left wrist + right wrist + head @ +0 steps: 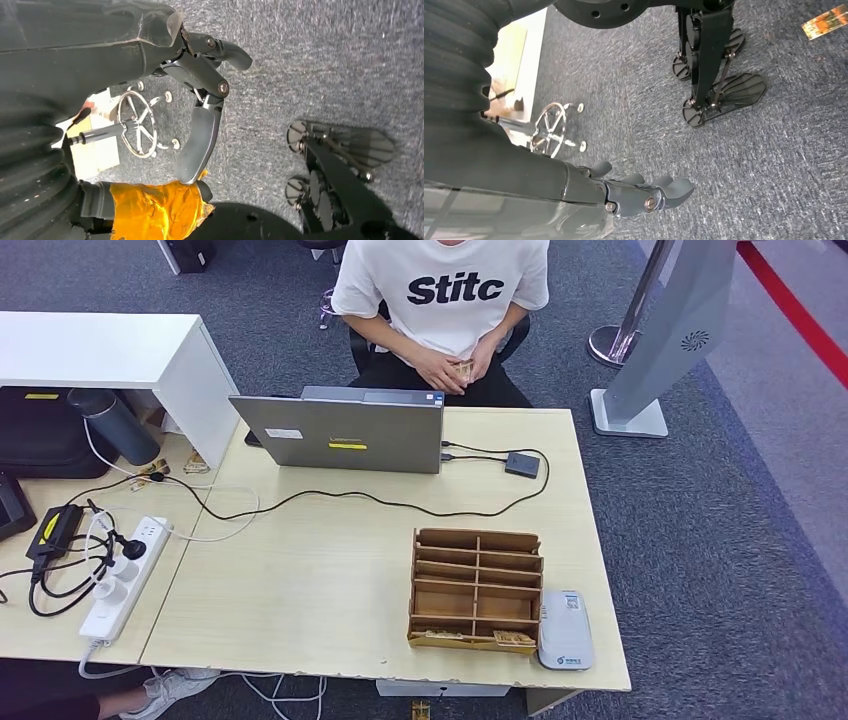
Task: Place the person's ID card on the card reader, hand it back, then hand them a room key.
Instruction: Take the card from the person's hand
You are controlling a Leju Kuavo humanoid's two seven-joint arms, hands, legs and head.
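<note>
A person in a white T-shirt (440, 290) sits across the table and holds a small tan card (462, 368) in both hands at their lap. The white card reader (566, 630) lies at the table's near right corner. Beside it stands a wooden slotted rack (476, 588) with room key cards (515, 639) in its front row. My left hand (200, 135) hangs over the carpet, fingers apart and holding nothing. My right hand (644, 192) also hangs by the floor with its fingers stretched out and nothing in them.
An open grey laptop (340, 430) stands at the table's far edge, cabled to a small dark box (522, 464). A power strip (125, 575) and cables lie on the left. A white shelf (100, 350) and a dark bottle (115, 425) stand far left. A loose card (826, 21) lies on the carpet.
</note>
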